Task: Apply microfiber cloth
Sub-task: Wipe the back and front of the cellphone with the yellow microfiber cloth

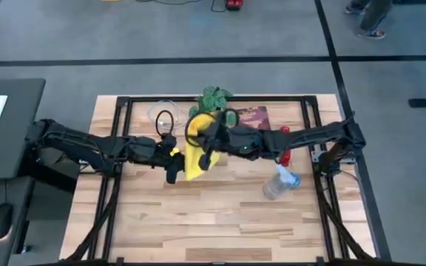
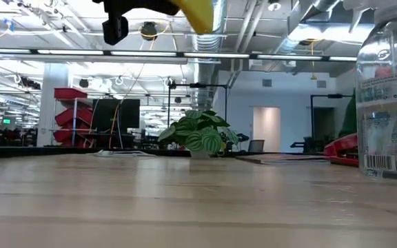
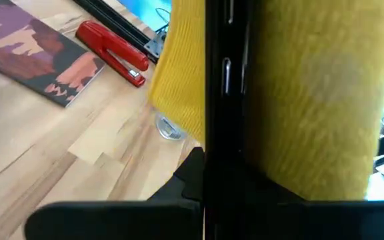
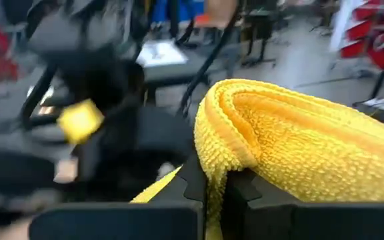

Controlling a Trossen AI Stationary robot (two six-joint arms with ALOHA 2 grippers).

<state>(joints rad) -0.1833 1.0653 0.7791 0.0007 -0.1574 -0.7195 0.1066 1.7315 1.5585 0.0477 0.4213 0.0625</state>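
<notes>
My right gripper is clamped on a bunched fold of the microfiber cloth, which hangs in the air above the middle of the table, well clear of the wood. My left gripper is just beside the cloth's lower edge; in the left wrist view a thin black slab, likely the smartphone, stands upright in front of the cloth, but I cannot tell whether my left fingers are open or shut.

My worry is the pinch itself: only a narrow fold sits between my 2 right fingers, and floppy fabric can slide out if I drag it hard. With both wrists this close, a careless sweep could also knock one arm against the other.

Around me, the red stapler and the dark red booklet lie toward the far side, the leafy plant stands to the left of them, and the clear bottle stands near my right arm. None blocks the cloth now, though I judge the bottle could be swept off.
</notes>
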